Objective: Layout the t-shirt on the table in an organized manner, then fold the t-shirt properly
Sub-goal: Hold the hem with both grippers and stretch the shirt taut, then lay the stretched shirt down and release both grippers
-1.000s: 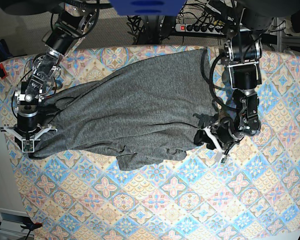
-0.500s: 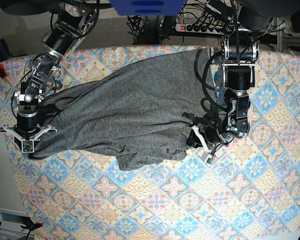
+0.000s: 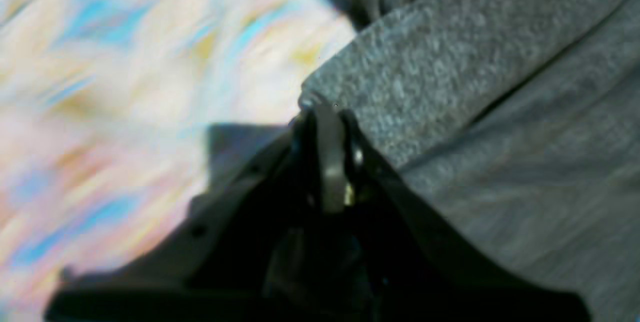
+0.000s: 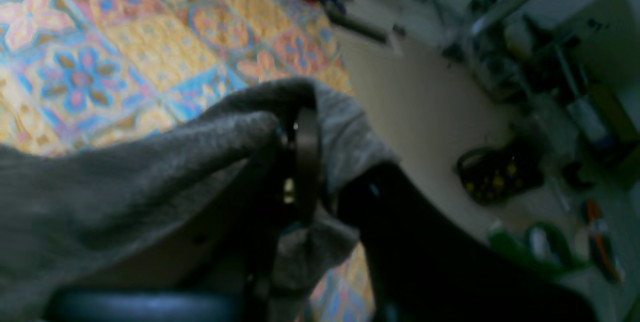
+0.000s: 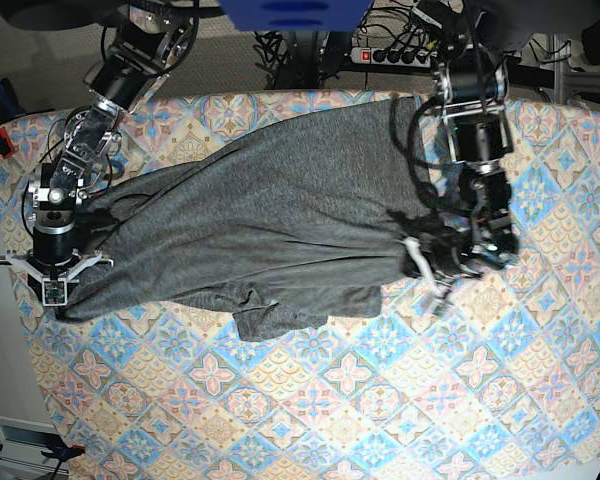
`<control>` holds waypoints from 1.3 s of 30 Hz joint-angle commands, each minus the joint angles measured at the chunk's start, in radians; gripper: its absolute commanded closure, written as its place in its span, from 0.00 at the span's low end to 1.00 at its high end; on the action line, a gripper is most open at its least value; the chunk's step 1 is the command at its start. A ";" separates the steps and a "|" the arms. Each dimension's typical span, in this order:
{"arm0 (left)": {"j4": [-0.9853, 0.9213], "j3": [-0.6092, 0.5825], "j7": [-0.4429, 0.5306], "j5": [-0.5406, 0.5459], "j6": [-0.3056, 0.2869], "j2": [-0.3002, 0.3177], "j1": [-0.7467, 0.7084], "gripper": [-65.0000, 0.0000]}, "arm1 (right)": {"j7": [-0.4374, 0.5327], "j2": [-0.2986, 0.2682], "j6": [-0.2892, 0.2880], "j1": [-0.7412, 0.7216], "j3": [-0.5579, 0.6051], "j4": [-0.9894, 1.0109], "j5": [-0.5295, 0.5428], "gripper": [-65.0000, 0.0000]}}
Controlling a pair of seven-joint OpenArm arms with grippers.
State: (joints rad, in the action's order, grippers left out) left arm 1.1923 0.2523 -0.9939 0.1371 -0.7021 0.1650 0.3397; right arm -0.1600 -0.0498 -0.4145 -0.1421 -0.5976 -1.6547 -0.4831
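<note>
In the left wrist view, the left hand (image 3: 327, 112) is clamped tight on an edge of the t-shirt (image 3: 500, 137), whose grey knit fills the frame to the right of the hand while the patterned surface (image 3: 125, 87) blurs past to its left. In the right wrist view, the right hand (image 4: 300, 127) is closed on a bunched fold of the t-shirt (image 4: 125, 187), which drapes over its fingers; the surface (image 4: 125, 37) lies beyond the shirt, with its edge just past the hand. In the base view, the t-shirt (image 5: 270, 220) lies spread and rumpled across the far half of the surface (image 5: 360, 400), stretched between the right hand (image 5: 58, 285) pinching one end and the left hand (image 5: 425, 268) pinching the other.
</note>
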 commanded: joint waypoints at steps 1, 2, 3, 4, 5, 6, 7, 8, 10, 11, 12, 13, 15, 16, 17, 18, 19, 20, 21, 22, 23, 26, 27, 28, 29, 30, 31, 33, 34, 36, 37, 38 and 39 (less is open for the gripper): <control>0.060 0.012 0.014 0.014 0.004 0.014 0.042 0.97 | 0.069 -0.006 0.012 -0.023 0.000 -0.023 0.014 1.00; 0.084 0.015 0.004 0.014 0.004 0.017 0.045 0.97 | 0.106 0.005 0.012 -0.023 0.000 -0.023 0.014 1.00; 0.099 0.020 0.000 0.014 0.004 0.018 0.052 0.97 | 0.136 0.017 0.012 -0.023 0.000 -0.023 0.011 1.00; 0.103 0.022 -0.003 0.012 0.004 0.028 0.065 0.97 | 0.155 0.028 0.012 -0.026 -0.002 -0.023 0.010 1.00; 0.103 0.028 -0.003 0.012 0.004 0.041 0.074 0.97 | 0.162 0.037 0.012 -0.027 -0.002 -0.023 0.010 1.00; 0.102 0.035 -0.003 0.012 0.004 0.051 0.080 0.97 | 0.164 0.046 0.012 -0.027 -0.002 -0.023 0.010 1.00; 0.102 0.048 -0.003 0.012 0.004 0.057 0.085 0.97 | 0.164 0.058 0.012 -0.027 -0.003 -0.023 0.010 1.00; 0.102 0.069 -0.003 0.012 0.004 0.058 0.086 0.97 | 0.164 0.067 0.013 -0.027 -0.005 -0.019 0.010 1.00; 0.102 0.111 -0.003 0.011 0.004 0.060 0.109 0.97 | 0.164 0.072 0.013 -0.027 -0.005 -0.015 0.010 1.00; 0.100 0.124 -0.003 0.009 0.004 0.071 0.121 0.97 | 0.164 0.072 0.013 -0.029 -0.005 -0.015 0.010 1.00; 0.100 0.130 -0.003 0.003 0.004 0.083 0.131 0.97 | 0.164 0.072 0.013 -0.029 -0.005 -0.014 0.010 1.00; 0.100 0.129 -0.001 -0.007 0.004 0.090 0.135 0.97 | 0.164 0.072 0.015 -0.034 -0.005 -0.011 0.010 1.00; 0.100 0.129 0.002 -0.035 0.004 0.094 0.151 0.97 | 0.162 0.072 0.015 -0.063 -0.005 0.008 0.010 1.00; 0.100 0.129 0.002 -0.057 0.004 0.094 0.174 0.97 | 0.153 0.072 0.015 -0.080 -0.006 0.026 0.007 1.00; 0.088 0.127 0.004 -0.081 0.004 0.092 0.193 0.97 | 0.127 0.070 0.015 -0.098 -0.006 0.054 -0.006 1.00; 0.062 0.127 0.004 -0.107 0.004 0.092 0.215 0.97 | 0.090 0.069 0.015 -0.116 -0.006 0.087 -0.016 1.00; 0.036 0.127 0.007 -0.127 0.004 0.092 0.232 0.97 | 0.063 0.069 0.015 -0.132 -0.006 0.115 -0.022 1.00; 0.008 0.127 0.019 -0.143 0.004 0.089 0.252 0.97 | 0.041 0.069 0.015 -0.144 -0.006 0.136 -0.026 1.00; -0.021 0.127 0.039 -0.158 0.004 0.089 0.266 0.97 | 0.027 0.069 0.015 -0.150 -0.006 0.155 -0.024 1.00; -0.058 0.127 0.066 -0.173 0.004 0.089 0.278 0.97 | 0.024 0.069 0.015 -0.153 -0.006 0.167 -0.024 1.00; -0.091 0.127 0.096 -0.189 0.004 0.089 0.286 0.97 | 0.029 0.069 0.015 -0.155 -0.006 0.173 -0.024 1.00; -0.164 0.121 0.168 -0.228 0.004 0.075 0.312 0.97 | 0.050 0.067 0.015 -0.156 -0.005 0.207 -0.024 1.00; -0.193 0.112 0.185 -0.244 0.004 0.067 0.322 0.97 | 0.055 0.067 0.015 -0.156 -0.005 0.230 -0.024 1.00; -0.220 0.104 0.200 -0.264 0.004 0.063 0.333 0.97 | 0.053 0.067 0.015 -0.156 -0.005 0.271 -0.024 1.00; -0.237 0.100 0.215 -0.279 0.004 0.061 0.342 0.97 | 0.053 0.064 0.015 -0.162 -0.005 0.305 -0.024 1.00; -0.254 0.101 0.237 -0.296 0.004 0.060 0.353 0.97 | 0.053 0.051 0.015 -0.192 -0.005 0.336 -0.024 1.00; -0.269 0.101 0.258 -0.308 0.004 0.057 0.358 0.97 | 0.050 0.034 0.015 -0.225 -0.005 0.360 -0.024 1.00; -0.305 0.103 0.294 -0.327 0.004 0.041 0.376 0.97 | 0.049 0.014 0.015 -0.274 -0.006 0.399 -0.024 1.00; -0.325 0.103 0.310 -0.339 0.004 0.041 0.388 0.97 | 0.052 0.006 0.015 -0.296 -0.006 0.417 -0.024 1.00; -0.375 0.104 0.347 -0.353 0.004 0.040 0.411 0.97 | 0.052 -0.009 0.016 -0.327 -0.006 0.446 -0.024 1.00; -0.400 0.106 0.369 -0.353 0.004 0.040 0.422 0.97 | 0.053 -0.014 0.027 -0.334 -0.006 0.459 -0.024 1.00; -0.414 0.106 0.384 -0.351 0.004 0.040 0.427 0.97 | 0.053 -0.015 0.042 -0.336 -0.006 0.468 -0.024 1.00; -0.424 0.103 0.398 -0.350 0.004 0.040 0.428 0.97 | 0.053 -0.018 0.062 -0.336 -0.006 0.479 -0.024 1.00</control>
State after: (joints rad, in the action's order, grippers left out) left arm 0.7528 0.3561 -0.6216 -0.2295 -0.7002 0.1989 0.7265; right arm -0.1051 -0.0643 -0.3515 -0.4770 -0.6041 -1.1744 -0.5091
